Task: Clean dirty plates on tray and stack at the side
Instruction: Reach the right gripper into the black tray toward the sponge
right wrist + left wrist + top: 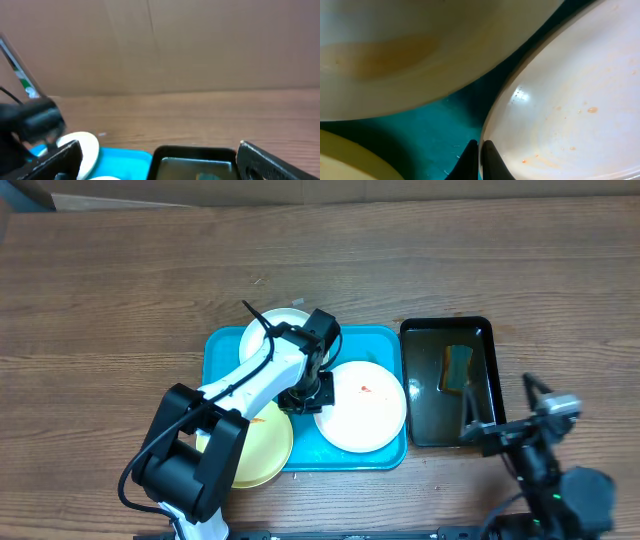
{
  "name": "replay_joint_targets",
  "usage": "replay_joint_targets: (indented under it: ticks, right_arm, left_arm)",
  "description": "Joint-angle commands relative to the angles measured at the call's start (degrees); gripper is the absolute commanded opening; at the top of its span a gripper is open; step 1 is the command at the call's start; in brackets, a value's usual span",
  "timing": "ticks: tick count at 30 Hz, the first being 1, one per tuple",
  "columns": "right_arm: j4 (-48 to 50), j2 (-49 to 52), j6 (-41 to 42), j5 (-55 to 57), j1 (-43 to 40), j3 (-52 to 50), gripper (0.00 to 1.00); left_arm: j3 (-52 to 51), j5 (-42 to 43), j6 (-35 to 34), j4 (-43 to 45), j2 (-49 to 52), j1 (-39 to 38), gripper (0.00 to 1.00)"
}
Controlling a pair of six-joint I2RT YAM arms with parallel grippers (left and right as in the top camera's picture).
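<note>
The turquoise tray [385,340] holds three plates. A white plate with orange-red smears [365,408] lies at its right, another white plate [270,330] at the back and a pale yellow plate [265,445] at the front left. My left gripper [305,395] is down on the tray, shut on the left rim of the smeared white plate. In the left wrist view the fingers [480,150] pinch that rim [570,100] over the tray floor [430,130]. My right gripper [505,420] is open and empty near the table's front right.
A black basin [447,330] of dark water with a sponge [457,367] in it stands right of the tray. It also shows in the right wrist view [195,152], ahead of the open right gripper [160,160]. Bare wooden table surrounds the tray.
</note>
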Motion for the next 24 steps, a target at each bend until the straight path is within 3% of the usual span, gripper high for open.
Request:
replay_joint_targets:
  ticks: [1, 8, 13, 18, 21, 24]
  right_arm:
    - [-5.3, 9.4, 0.2, -0.3, 0.2, 12.3, 1.00]
    - [-30.5, 37.8, -1.1, -0.4, 0.2, 38.3, 1.00]
    - [-43.8, 55.9, -0.4, -5.2, 0.2, 51.5, 1.00]
    - [-45.8, 66.9, 0.8, -6.1, 0.2, 53.7, 1.00]
    - [-46.9, 72.5, 1.3, -4.0, 0.2, 53.7, 0.88]
    - [-47.7, 77.4, 5.7, 2.9, 0.2, 53.6, 0.88]
  left_arm:
    - [-0.7, -0.3, -0.8, 0.5, 0.5, -1.1, 0.04]
    - [-0.7, -0.3, -0.8, 0.5, 0.5, -1.9, 0.04]
    - [-0.7, -0.3, -0.8, 0.5, 0.5, -1.9, 0.04]
    - [-0.7, -0.8, -0.8, -0.5, 0.5, -1.9, 0.04]
    - [-0.7, -3.8, -1.5, -2.5, 0.5, -1.9, 0.04]
    - [-0.7, -6.6, -3.0, -4.3, 0.5, -1.9, 0.04]
